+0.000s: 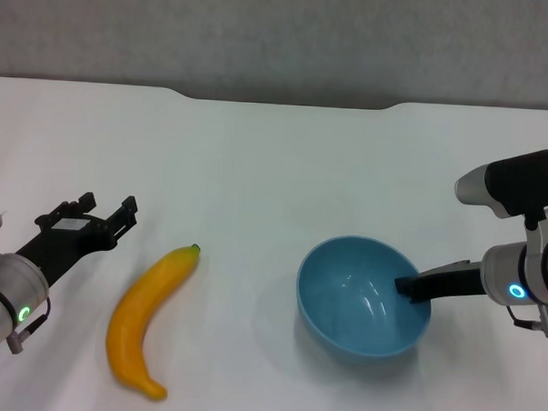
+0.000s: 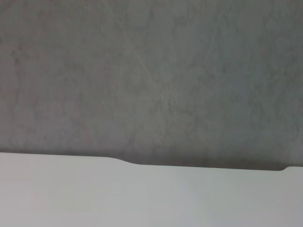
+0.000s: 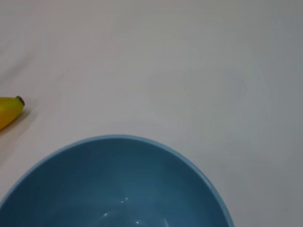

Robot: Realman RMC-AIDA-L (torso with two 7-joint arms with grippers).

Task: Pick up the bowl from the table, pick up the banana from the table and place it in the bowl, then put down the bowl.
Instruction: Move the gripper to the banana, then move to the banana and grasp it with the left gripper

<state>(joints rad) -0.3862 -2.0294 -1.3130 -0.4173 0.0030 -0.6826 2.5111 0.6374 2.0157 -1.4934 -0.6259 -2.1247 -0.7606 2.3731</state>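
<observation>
The light-blue bowl [image 1: 356,305] sits at the right middle of the white table [image 1: 258,150]. My right gripper [image 1: 409,287] reaches in from the right. One dark finger lies inside the bowl's right rim and the other is hidden outside it, so the gripper is closed on the rim. The bowl fills the bottom of the right wrist view [image 3: 118,184]. The yellow banana [image 1: 146,320] lies left of the bowl, with its stem tip pointing up-right; that tip shows in the right wrist view [image 3: 9,111]. My left gripper [image 1: 107,205] is open and empty, just left of the banana.
The table's far edge has a shallow notch [image 1: 288,101] with a grey floor beyond it. The left wrist view shows only that edge [image 2: 142,165] and the floor. Bare tabletop lies between the banana and the bowl.
</observation>
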